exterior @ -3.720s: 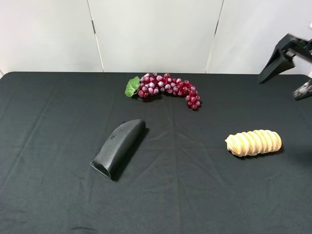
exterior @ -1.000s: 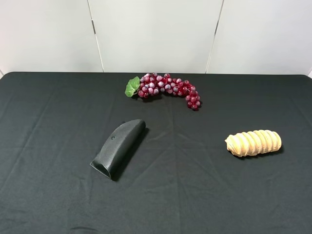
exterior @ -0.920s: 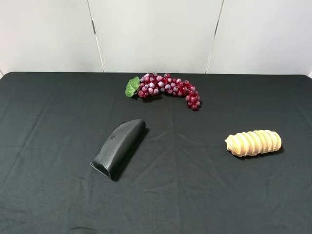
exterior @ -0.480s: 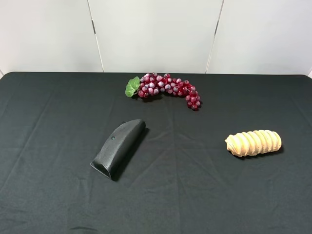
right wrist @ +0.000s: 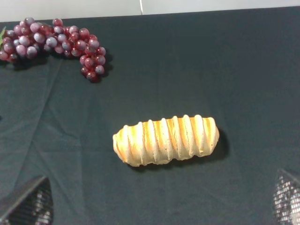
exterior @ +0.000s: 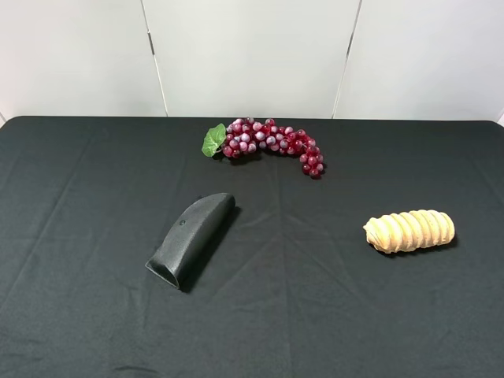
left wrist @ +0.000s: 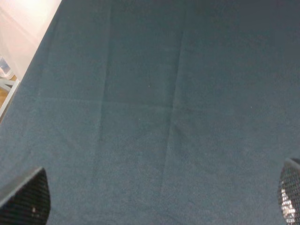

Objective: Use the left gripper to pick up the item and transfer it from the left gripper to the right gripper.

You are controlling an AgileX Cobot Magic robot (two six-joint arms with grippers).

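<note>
One black cloth-covered table (exterior: 79,197) carries three things in all. Largest is one black curved handle-shaped piece (exterior: 191,239), lying left of centre. Next is one bunch of red grapes (exterior: 272,143) with one green leaf (exterior: 213,139), near the far edge. Smallest is one item (exterior: 409,230), the tan ridged roll, lying alone on the right side, well apart from both others.

Neither arm shows in the high view. The left gripper (left wrist: 159,206) has its two fingertips spread wide over bare cloth. The right gripper (right wrist: 159,204), fingertips likewise spread wide, looks at the roll and grapes, touching neither.
</note>
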